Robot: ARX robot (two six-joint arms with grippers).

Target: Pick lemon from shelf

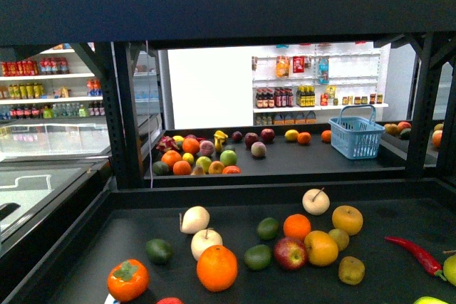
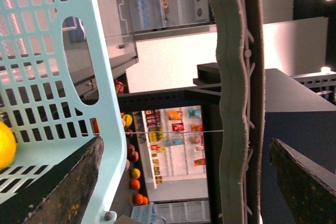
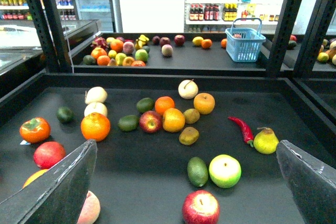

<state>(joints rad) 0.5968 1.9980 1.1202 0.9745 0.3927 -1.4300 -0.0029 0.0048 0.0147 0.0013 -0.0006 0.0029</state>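
Near you on the dark tray lie a large orange, a persimmon to its left, a red apple to its right, and a dark avocado between the persimmon and the orange. A red chili pepper lies at the right, with a yellow-green pear just beside it. Two pale round fruits sit left of centre. On the far tray you see a blue plastic basket at right. Bottles line white shelves beyond.
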